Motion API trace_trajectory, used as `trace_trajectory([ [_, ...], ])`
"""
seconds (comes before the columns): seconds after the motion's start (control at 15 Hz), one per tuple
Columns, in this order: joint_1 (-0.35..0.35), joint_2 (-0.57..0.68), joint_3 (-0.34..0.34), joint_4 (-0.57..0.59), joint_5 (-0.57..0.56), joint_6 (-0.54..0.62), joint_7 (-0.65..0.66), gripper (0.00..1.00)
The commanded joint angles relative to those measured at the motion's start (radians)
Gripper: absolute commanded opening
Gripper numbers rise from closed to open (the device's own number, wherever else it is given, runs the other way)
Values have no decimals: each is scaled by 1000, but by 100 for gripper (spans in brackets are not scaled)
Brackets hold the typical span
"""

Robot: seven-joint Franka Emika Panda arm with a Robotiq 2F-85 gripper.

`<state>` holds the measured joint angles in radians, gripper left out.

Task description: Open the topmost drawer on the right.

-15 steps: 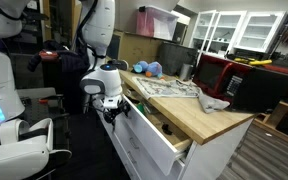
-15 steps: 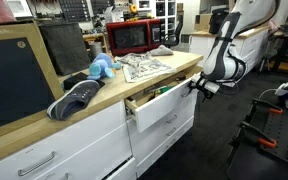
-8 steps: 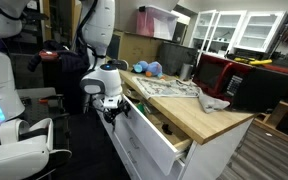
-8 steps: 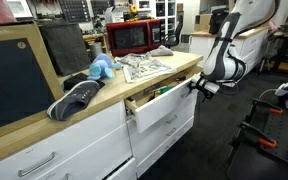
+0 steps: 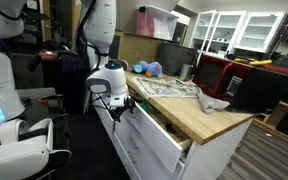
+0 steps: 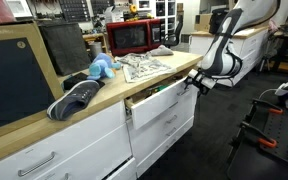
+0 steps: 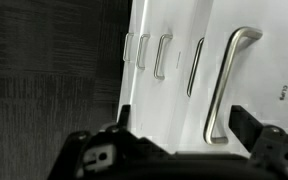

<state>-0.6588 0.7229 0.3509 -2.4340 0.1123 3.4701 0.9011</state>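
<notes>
The topmost drawer [image 5: 162,137] stands pulled out from under the wooden counter, its pale wood box showing in both exterior views [image 6: 166,108]. Small items lie inside it. My gripper [image 5: 121,104] is at the drawer's outer end, level with the white front [image 6: 193,82]. In the wrist view the gripper [image 7: 184,125] is open. Its two dark fingers sit wide apart on either side of the lower end of the silver handle [image 7: 227,80], without touching it. Further handles of other white fronts line up behind.
On the counter are a newspaper [image 5: 170,88], a blue plush toy [image 6: 101,68], a red microwave [image 5: 220,72], a grey cloth [image 5: 212,102] and a dark shoe [image 6: 74,98]. A white robot body [image 5: 6,95] stands beside the arm. A black stand [image 6: 261,128] is on the floor.
My gripper has shifted a little up and toward the counter along the drawer front. The drawer stays pulled out.
</notes>
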Motion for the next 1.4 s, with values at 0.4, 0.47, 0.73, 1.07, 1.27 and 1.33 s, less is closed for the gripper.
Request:
trace_trajectory([
  [0.4,1,-21,12,1,12,-1,-9,100],
  [0.47,1,-21,11,1,12,-1,-9,100],
  [0.73,1,-21,11,1,12,-1,-9,100],
  [1.07,10,-26,-1,-7,15,-4,-16,100],
  [1.27,-23,-52,22,-59,-7,-9,-33,100],
  [1.33,-45,-61,38,-79,-16,-4,-35,100],
])
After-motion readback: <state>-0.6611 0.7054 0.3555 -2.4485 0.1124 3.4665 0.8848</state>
